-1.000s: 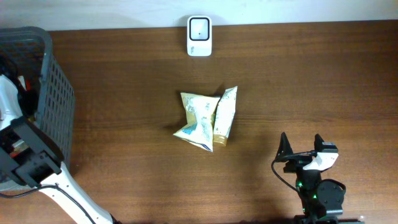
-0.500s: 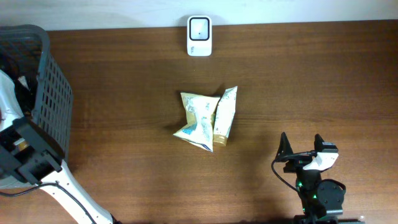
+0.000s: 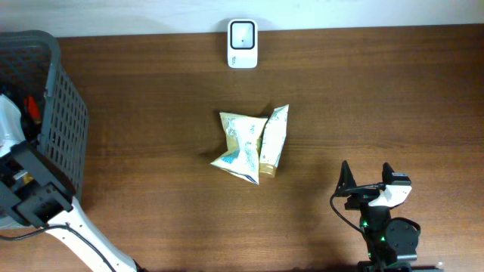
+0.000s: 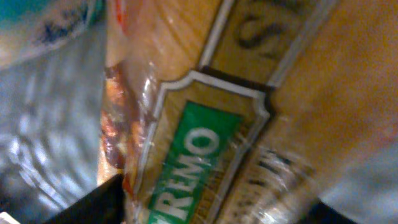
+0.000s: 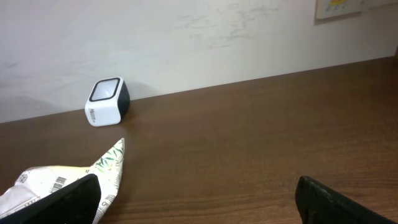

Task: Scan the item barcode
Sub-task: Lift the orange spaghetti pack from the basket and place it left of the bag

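Two packets (image 3: 249,145) are pictured together at the middle of the dark wooden table (image 3: 378,91), the scanner (image 3: 243,34) set against a white wall (image 5: 249,37). The right end effector (image 3: 367,181) is spread apart; the left end effector (image 4: 217,214), inside the basket (image 3: 68,113), is open, though whether it is moving cannot be judged.

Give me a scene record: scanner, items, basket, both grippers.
scanner: white box-shaped barcode scanner, far edge, centre
items: wide crumpled white packet and narrow white packet, touching, middle of brown wooden table
basket: dark grey mesh plastic basket, left edge
left gripper: at the basket, close over orange wrapped pack with green label; open, grip unclear
right gripper: open, empty, near edge, right of the packets
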You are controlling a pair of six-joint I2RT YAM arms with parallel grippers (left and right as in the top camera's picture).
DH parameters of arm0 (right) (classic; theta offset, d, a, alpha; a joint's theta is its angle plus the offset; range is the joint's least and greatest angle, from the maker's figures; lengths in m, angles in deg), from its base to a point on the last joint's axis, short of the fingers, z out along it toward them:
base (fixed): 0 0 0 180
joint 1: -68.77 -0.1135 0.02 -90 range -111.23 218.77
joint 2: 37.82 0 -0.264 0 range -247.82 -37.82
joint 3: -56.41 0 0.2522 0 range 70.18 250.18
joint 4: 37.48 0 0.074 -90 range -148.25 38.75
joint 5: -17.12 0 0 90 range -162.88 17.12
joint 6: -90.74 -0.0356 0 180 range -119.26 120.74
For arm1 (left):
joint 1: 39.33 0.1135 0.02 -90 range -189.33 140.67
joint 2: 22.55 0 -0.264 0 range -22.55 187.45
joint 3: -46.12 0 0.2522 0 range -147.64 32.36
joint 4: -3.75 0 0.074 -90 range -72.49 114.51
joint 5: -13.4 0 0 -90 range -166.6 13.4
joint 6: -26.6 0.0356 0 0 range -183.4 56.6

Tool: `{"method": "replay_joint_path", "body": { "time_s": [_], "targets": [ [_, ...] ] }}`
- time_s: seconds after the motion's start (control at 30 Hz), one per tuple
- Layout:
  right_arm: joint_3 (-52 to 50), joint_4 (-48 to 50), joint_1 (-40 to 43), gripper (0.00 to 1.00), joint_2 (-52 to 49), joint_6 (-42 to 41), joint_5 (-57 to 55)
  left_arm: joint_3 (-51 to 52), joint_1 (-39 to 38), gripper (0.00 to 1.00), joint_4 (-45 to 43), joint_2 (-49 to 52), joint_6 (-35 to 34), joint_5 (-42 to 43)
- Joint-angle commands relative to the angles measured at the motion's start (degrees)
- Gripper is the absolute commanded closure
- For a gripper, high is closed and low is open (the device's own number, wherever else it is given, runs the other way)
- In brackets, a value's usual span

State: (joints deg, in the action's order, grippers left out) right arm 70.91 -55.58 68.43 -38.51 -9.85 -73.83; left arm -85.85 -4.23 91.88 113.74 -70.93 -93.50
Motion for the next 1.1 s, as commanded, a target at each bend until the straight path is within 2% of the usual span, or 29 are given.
{"method": "replay_joint_path", "body": {
  "time_s": [0.0, 0.07, 0.13, 0.2, 0.37, 0.43, 0.57, 0.63, 0.67, 0.73, 0.77, 0.87, 1.07],
  "targets": [
    [-0.42, -0.31, 0.37, 0.01, 0.33, -0.37, -0.09, 2.99, 0.5, 0.83, 0.09, 1.6, -0.55, 0.98],
    [-0.42, -0.33, 0.37, 0.01, 0.33, -0.37, -0.09, 2.99, 0.5, 0.87, 0.5, 1.57, -0.55, 0.98],
    [-0.42, -0.33, 0.37, 0.01, 0.33, -0.37, -0.09, 1.73, 0.5, 1.0, 2.08, 1.51, -0.57, 1.03],
    [-0.42, -0.33, 0.37, 0.01, 0.33, -0.37, -0.11, -1.62, 0.5, 1.0, 4.33, 0.63, -0.59, 1.51],
    [-0.42, -0.33, 0.37, 0.01, 0.33, -0.37, -0.11, -26.84, 0.22, 1.0, 10.34, -13.68, 0.44, 8.68],
    [-0.42, -0.33, 0.37, 0.01, 0.33, -0.37, -0.09, -34.07, 0.22, 1.0, 10.14, -22.25, 4.42, 16.72],
    [-0.42, -0.33, 0.37, 0.01, 0.33, -0.37, -0.09, -36.09, 0.22, 1.0, 9.29, -38.82, 4.68, 26.16],
    [-0.42, -0.31, 0.37, 0.01, 0.33, -0.37, -0.09, -36.09, 0.17, 1.0, 9.9, -43.91, 8.98, 36.22],
    [-0.42, -0.33, 0.37, 0.01, 0.33, -0.37, -0.09, -36.09, 0.17, 1.0, 11.96, -46.31, 12.85, 45.79],
    [-0.42, -0.33, 0.37, 0.01, 0.33, -0.37, -0.09, -36.09, 0.17, 1.0, 19.26, -47.6, 19.67, 57.02],
    [-0.42, -0.33, 0.37, 0.01, 0.33, -0.37, -0.09, -35.93, 0.15, 1.0, 22.34, -47.6, 22.4, 59.93],
    [-0.42, -0.33, 0.37, 0.01, 0.33, -0.37, -0.09, -30.71, -6.32, 1.0, 22.34, -50.25, 22.67, 59.54],
    [-0.42, -0.33, 0.37, 0.01, 0.33, -0.37, -0.09, -16.72, -19.89, 1.0, 21.24, -52.33, 22.71, 48.57]
  ]
}}
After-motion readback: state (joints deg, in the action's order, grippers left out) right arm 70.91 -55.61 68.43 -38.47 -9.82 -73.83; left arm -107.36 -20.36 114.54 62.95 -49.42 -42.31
